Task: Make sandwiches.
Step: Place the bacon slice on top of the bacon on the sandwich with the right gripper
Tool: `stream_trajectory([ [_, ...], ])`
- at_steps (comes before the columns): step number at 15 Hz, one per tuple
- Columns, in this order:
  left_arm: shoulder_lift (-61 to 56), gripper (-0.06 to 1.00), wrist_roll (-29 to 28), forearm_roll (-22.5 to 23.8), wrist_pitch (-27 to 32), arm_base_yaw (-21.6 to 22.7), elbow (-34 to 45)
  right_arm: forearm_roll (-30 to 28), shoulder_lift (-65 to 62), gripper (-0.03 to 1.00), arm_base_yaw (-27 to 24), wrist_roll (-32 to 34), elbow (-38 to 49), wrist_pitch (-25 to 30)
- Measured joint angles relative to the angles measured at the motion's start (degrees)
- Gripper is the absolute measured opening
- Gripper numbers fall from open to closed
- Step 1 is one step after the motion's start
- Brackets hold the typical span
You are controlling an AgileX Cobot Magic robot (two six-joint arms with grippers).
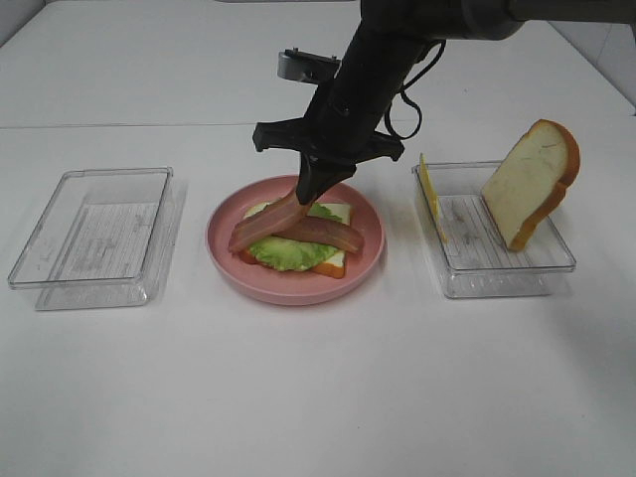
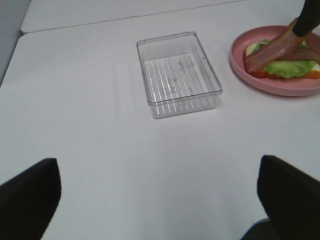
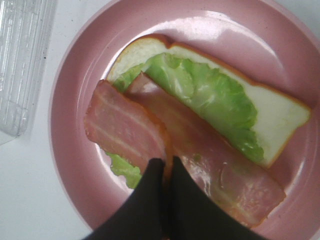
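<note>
On the pink plate [image 1: 298,290] lies the open sandwich: one white bread slice [image 3: 275,115], green lettuce [image 3: 210,95] and a bacon strip [image 3: 220,170] flat across it. My right gripper [image 1: 306,191] reaches in over the plate's far side and is shut on one end of a second bacon strip [image 1: 263,224]. That strip slopes down to the left, its free end on the lettuce. A second bread slice [image 1: 532,184] and a yellow cheese slice [image 1: 428,186] stand in the right tray [image 1: 497,278]. My left gripper [image 2: 160,175] is open over bare table, holding nothing.
An empty clear tray [image 1: 94,238] sits left of the plate; the left wrist view shows this tray [image 2: 178,70] beside the plate [image 2: 280,87]. The white table has a seam running across behind the trays.
</note>
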Motion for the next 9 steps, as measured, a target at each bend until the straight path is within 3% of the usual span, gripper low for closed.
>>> stream_trajectory([
  [7,0.00,0.99,0.00,0.00,0.00,0.00,0.00,-4.01,0.00,0.02,0.00,0.23,0.00,0.00],
  [9,0.00,0.99,0.00,0.00,0.00,0.00,0.00,-4.01,0.00,0.12,0.00,-0.06,0.00,-0.29],
])
